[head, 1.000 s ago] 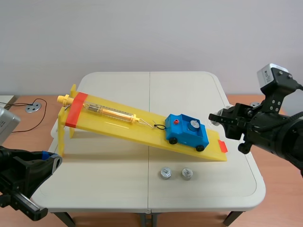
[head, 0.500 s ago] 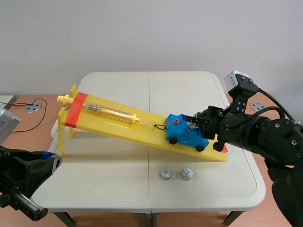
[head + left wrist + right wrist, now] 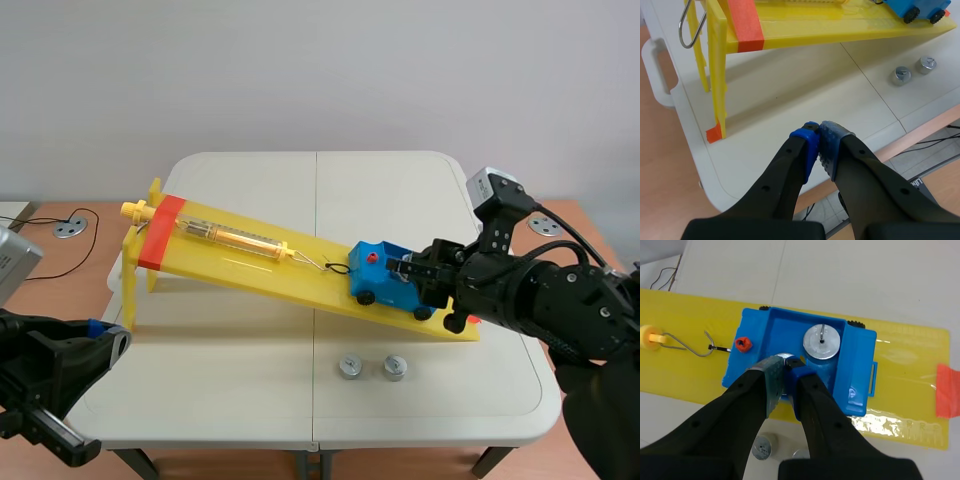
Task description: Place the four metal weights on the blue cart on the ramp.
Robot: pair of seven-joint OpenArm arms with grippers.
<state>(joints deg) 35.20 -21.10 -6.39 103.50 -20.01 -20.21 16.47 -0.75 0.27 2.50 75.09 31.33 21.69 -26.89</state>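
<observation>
The blue cart (image 3: 385, 285) (image 3: 856, 365) sits low on the yellow ramp (image 3: 250, 262) (image 3: 680, 365), hooked to a spring scale (image 3: 230, 237). One metal weight (image 3: 822, 341) lies in the cart's tray. My right gripper (image 3: 415, 268) (image 3: 786, 365) hangs over the tray beside it, shut on a second metal weight (image 3: 785, 357), of which only the top shows. Two more weights (image 3: 349, 367) (image 3: 394, 368) stand on the table in front of the ramp, also seen from the left wrist (image 3: 901, 75) (image 3: 927, 64). My left gripper (image 3: 819, 131) (image 3: 105, 338) is shut on nothing above the table's front left edge.
The ramp's raised end stands on yellow legs (image 3: 717, 75) at the table's left, with an orange-red band (image 3: 160, 230) across it. An orange-red mark (image 3: 947, 397) sits at the ramp's low end. A cable and a round disc (image 3: 70, 228) lie off the table's left.
My right arm has come in from the table's right side and lowered over the blue cart, carrying its weight. The left arm has not moved.
</observation>
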